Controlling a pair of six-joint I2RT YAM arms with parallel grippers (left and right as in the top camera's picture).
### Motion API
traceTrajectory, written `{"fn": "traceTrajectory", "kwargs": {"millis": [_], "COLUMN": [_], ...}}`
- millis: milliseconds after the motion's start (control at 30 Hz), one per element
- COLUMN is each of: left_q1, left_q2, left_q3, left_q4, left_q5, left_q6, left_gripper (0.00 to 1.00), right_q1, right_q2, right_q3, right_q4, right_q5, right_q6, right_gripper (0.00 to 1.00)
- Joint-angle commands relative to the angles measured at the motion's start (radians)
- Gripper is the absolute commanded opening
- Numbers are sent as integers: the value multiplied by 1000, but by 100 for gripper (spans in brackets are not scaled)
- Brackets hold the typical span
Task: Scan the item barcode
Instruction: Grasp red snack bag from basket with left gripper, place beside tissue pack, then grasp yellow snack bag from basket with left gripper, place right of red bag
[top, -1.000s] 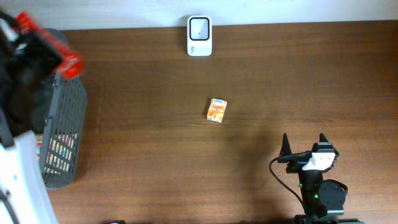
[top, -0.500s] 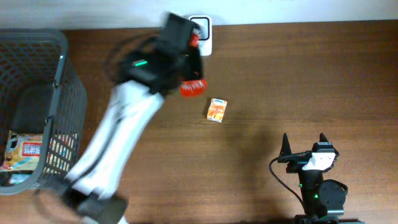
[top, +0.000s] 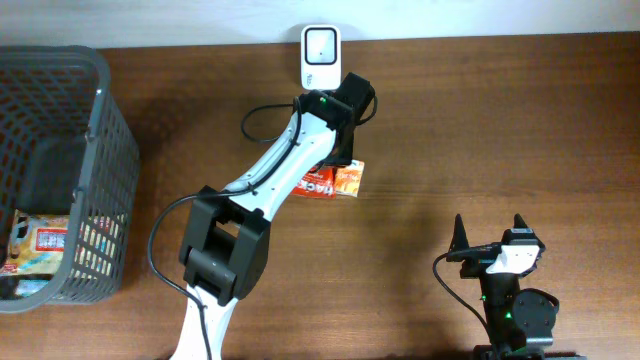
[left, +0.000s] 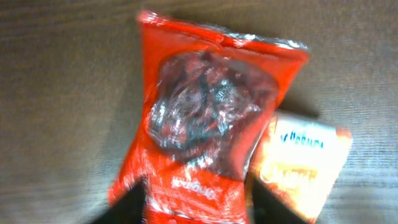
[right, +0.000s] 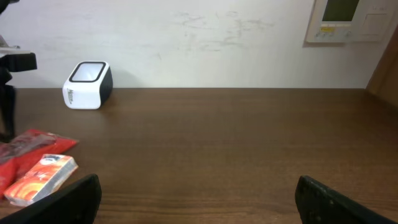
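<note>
A red snack packet lies flat on the brown table, its edge against a small orange box. In the left wrist view the packet fills the middle, and the orange box pokes out at its lower right. My left gripper hovers over the packet, open. Its dark fingers stand apart on either side of the packet's near end. The white barcode scanner stands at the table's far edge, just beyond the left arm. My right gripper rests open at the near right, holding nothing.
A grey mesh basket with more packets inside stands at the left edge. The right wrist view shows the scanner and both packages far to its left. A wall runs behind the table.
My left arm swung from over the basket to the table's middle with the red packet. Its jaws have parted, and the packet now lies beside the orange box. The right arm stayed still.
</note>
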Motion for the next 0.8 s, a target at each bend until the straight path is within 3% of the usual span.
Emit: {"fn": "traceTrajectory", "kwargs": {"millis": [0, 167, 267, 400, 533, 600, 667, 767], "left_q1": [8, 92, 227, 467, 808, 969, 1096, 1209], "left_q2": [-39, -86, -126, -172, -222, -221, -221, -221], "left_q3": [138, 467, 739, 950, 969, 936, 850, 629], "left_q4": [-86, -312, -465, -573, -573, -573, -573, -573], "left_q5": [15, -36, -196, -209, -179, -66, 57, 87], "left_q6": [30, 32, 32, 11, 13, 21, 45, 45], "left_gripper": [88, 86, 86, 87, 77, 76, 79, 77], "right_q1": [-6, -6, -6, -6, -6, -6, -6, -6], "right_q2": [-6, -6, -6, -6, -6, -6, -6, -6], "right_q3": [-7, -7, -7, -7, -7, -7, -7, -7], "right_q4": [-4, -4, -4, -4, -4, -4, -4, -4], "right_q5": [6, 6, 6, 6, 6, 6, 6, 6], "right_q6": [3, 3, 3, 3, 3, 3, 3, 3], "right_gripper": [98, 99, 99, 99, 98, 98, 99, 98]}}
